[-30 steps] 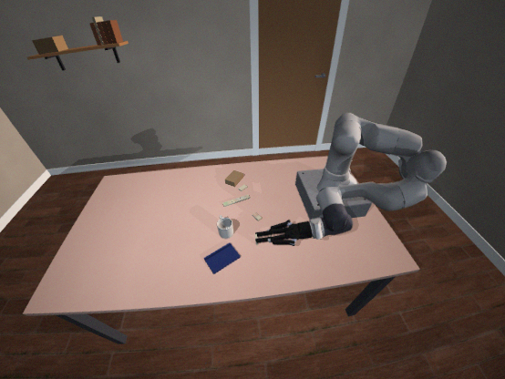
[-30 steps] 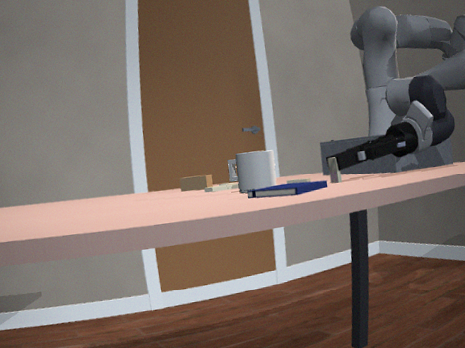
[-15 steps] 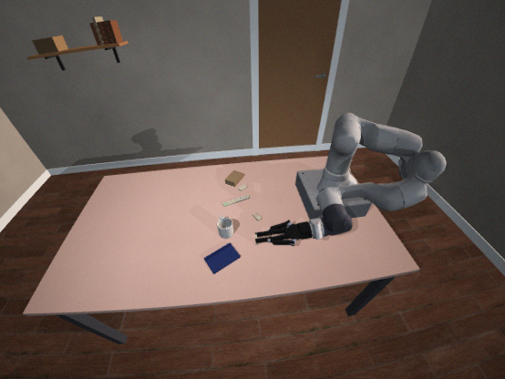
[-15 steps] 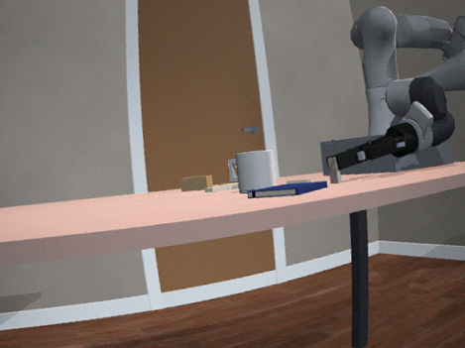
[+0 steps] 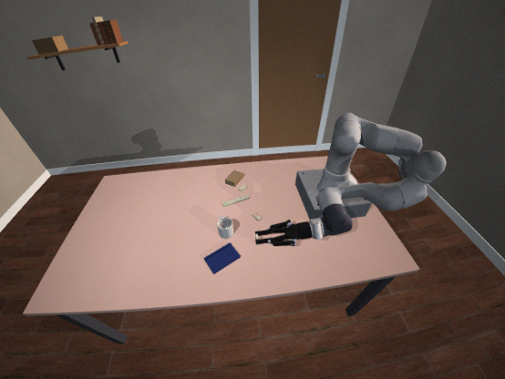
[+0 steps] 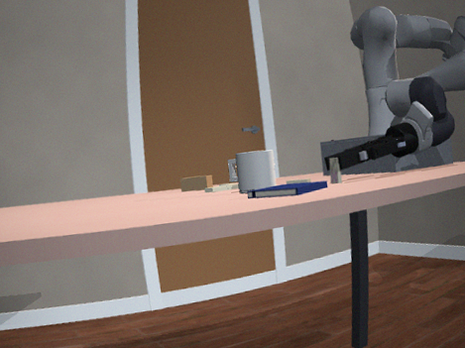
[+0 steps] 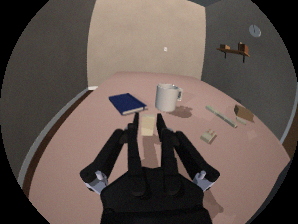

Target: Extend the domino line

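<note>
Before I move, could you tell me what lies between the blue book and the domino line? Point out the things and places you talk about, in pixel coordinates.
A white mug (image 5: 225, 230) (image 6: 256, 172) (image 7: 165, 98) stands there, as the top view shows.

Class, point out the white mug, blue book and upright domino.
White mug (image 5: 225, 231) (image 6: 256, 172) (image 7: 166, 98): top, exterior, wrist views; side wall.
Blue book (image 5: 222, 258) (image 6: 304, 186) (image 7: 126, 103): top, exterior, wrist views; upper cover.
Upright domino (image 5: 257, 236) (image 6: 335, 172) (image 7: 148, 125): top, exterior, wrist views; visible side.
</note>
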